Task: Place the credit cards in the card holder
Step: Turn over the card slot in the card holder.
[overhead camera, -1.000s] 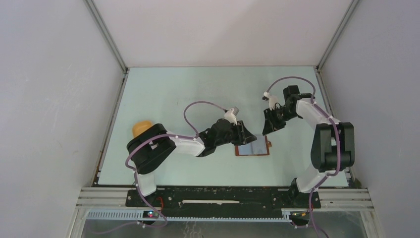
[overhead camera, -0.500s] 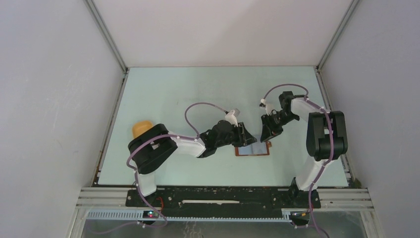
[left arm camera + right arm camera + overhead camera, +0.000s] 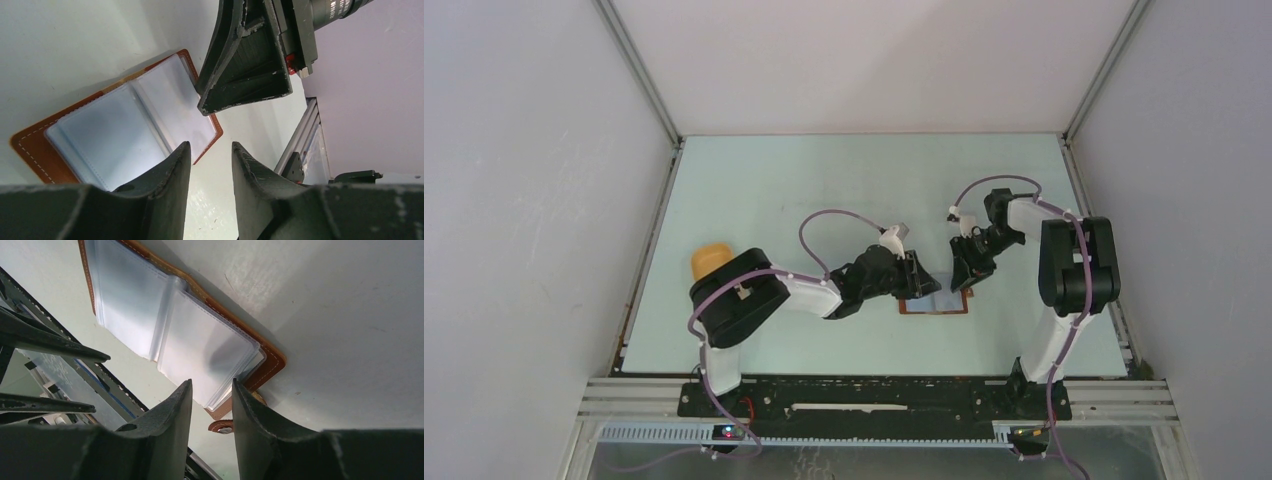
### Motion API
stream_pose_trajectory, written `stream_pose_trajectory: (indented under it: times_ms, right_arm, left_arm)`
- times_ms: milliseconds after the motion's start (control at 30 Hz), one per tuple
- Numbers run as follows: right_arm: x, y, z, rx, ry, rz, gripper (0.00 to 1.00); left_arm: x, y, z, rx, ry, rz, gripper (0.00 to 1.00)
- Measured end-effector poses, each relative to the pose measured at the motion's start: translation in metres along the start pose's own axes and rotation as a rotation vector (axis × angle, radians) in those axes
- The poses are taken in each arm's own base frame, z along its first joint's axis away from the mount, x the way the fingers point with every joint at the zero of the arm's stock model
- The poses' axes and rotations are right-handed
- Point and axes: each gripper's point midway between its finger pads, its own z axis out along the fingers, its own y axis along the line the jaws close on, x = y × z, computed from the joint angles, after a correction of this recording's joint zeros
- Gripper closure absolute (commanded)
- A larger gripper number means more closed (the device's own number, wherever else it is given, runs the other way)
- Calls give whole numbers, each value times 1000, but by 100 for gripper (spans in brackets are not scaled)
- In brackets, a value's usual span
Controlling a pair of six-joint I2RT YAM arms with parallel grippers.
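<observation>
The card holder [image 3: 936, 303] lies open on the table, reddish-brown with pale blue-grey clear sleeves facing up; it also shows in the left wrist view [image 3: 125, 130] and the right wrist view [image 3: 200, 345]. My left gripper [image 3: 921, 281] hangs over its left edge, jaws a little apart and empty [image 3: 210, 145]. My right gripper [image 3: 965, 276] hangs over its right corner by the snap tab [image 3: 222, 426], jaws a little apart and empty [image 3: 211, 382]. No credit cards are in view.
An orange-yellow oval tray [image 3: 709, 258] sits at the left behind the left arm's elbow. Grey walls close the table on three sides. The metal rail [image 3: 874, 395] runs along the near edge.
My right gripper has come down and toward me, from behind the card holder to its right corner. My left gripper has shifted slightly over the holder's left edge.
</observation>
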Motion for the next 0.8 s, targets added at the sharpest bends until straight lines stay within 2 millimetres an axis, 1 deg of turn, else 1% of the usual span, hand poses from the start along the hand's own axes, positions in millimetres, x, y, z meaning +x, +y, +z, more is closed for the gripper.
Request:
stream_pose_trajectory:
  times_ms: [267, 533, 800]
  right_arm:
    - [0, 0, 1, -6, 3, 7, 56]
    - [2, 9, 5, -89, 9, 42, 58]
    - [-1, 18, 1, -174, -8, 85, 59]
  left_arm:
    - [7, 10, 3, -21, 16, 1, 59]
    - [11, 16, 5, -33, 24, 0, 59]
    - [15, 22, 8, -40, 30, -1, 59]
